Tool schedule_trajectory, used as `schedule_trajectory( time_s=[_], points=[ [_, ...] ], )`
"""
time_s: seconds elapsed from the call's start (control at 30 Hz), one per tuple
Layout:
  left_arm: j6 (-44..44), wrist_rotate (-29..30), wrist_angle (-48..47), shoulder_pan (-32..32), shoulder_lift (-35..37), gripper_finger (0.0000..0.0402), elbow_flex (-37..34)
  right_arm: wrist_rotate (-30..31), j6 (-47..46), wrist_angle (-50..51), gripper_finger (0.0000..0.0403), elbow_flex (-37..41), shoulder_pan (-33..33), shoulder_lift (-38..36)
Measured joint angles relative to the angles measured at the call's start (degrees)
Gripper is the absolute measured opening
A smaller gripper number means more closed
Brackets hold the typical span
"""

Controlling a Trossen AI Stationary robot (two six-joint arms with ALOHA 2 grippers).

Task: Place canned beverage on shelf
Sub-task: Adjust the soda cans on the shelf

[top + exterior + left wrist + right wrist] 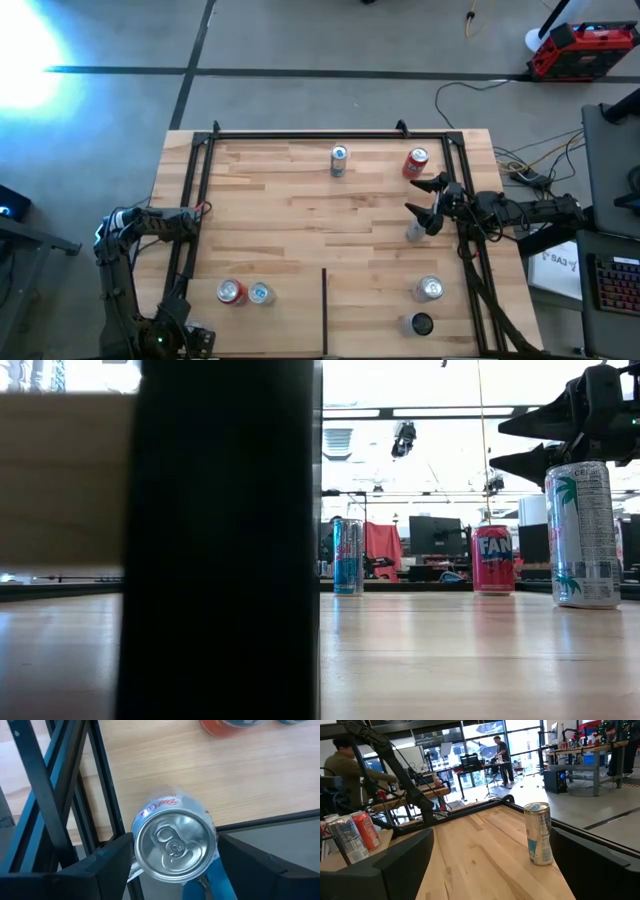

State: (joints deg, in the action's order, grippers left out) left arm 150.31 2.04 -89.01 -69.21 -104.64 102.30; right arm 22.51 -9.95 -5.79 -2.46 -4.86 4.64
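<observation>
Left pincer (172,865) | fingers flank silver can (174,851), contact unclear | beside shelf (300,210) rail | right pincer (425,200) spread above table top.

Surroundings of the work table. Grey concrete floor (320,40) crossed by dark seams, with a bright glare patch (25,50) at one corner. A red case (582,50) stands on the floor beside loose cables (480,90); a keyboard (612,285) lies on a side desk. Beyond the table, an open workshop: ceiling light panels (430,412), monitors (435,535), a red chair (382,545). Large windows (485,740) admit daylight (brightest behind the desks). One person (501,755) stands at a desk (482,770); another person (345,767) sits nearer. A workbench (590,750) carries assorted equipment.
</observation>
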Motion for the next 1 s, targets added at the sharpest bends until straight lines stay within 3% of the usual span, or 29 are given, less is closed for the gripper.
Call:
schedule_trajectory(
  time_s=[0.27,0.5,1.0],
  points=[
    [-0.8,0.4,-0.6,0.0,0.0,0.0272,0.0,0.0,-0.1,0.0,0.0382,0.0,0.0,0.0],
    [-3.4,5.4,-0.8,0.6,1.8,0.0272,-0.3,0.0,0.0,0.0,0.0382,0.0,0.0,0.0],
    [-13.3,7.8,-1.0,9.9,10.1,0.0272,-7.9,0.0,0.0,0.0,0.0382,0.0,0.0,0.0]
  ],
)
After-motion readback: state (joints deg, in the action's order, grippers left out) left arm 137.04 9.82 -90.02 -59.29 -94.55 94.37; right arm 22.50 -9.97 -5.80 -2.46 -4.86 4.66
